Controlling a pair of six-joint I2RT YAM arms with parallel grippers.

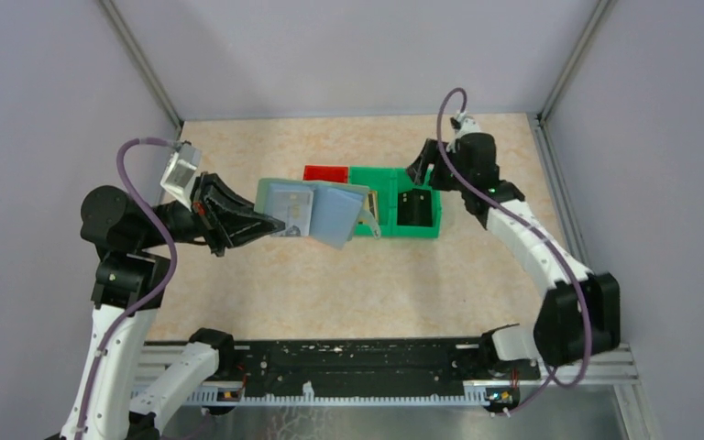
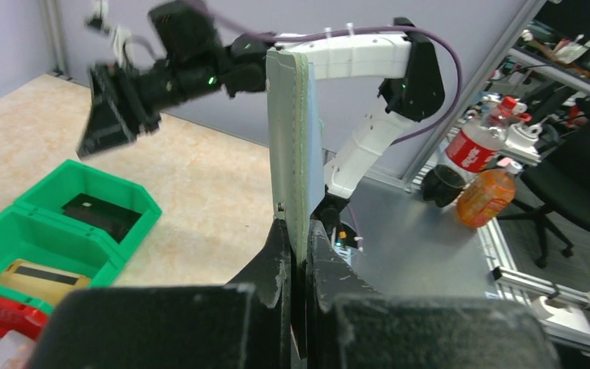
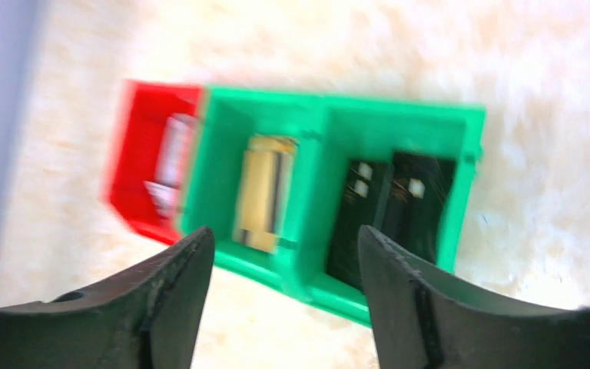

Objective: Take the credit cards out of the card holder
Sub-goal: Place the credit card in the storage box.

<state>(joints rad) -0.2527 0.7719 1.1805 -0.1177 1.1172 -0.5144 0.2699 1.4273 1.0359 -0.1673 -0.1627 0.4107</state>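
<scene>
The pale grey-green card holder (image 1: 316, 211) hangs unfolded above the table, edge-on in the left wrist view (image 2: 292, 138). My left gripper (image 1: 270, 223) (image 2: 299, 227) is shut on its lower edge. Two dark credit cards (image 3: 392, 207) lie in the right green bin (image 1: 419, 229). A gold card (image 3: 265, 192) (image 2: 38, 273) lies in the middle green bin (image 3: 307, 127), and a pale card (image 3: 170, 157) in the red bin (image 3: 142, 115). My right gripper (image 1: 419, 174) (image 3: 284, 234) hovers open and empty above the green bins. One of the holder's pockets holds a printed card.
The red bin (image 1: 325, 172) and the two green bins stand in a row at the table's middle back. Grey walls close the left, back and right sides. A metal rail (image 1: 348, 367) with the arm bases runs along the near edge.
</scene>
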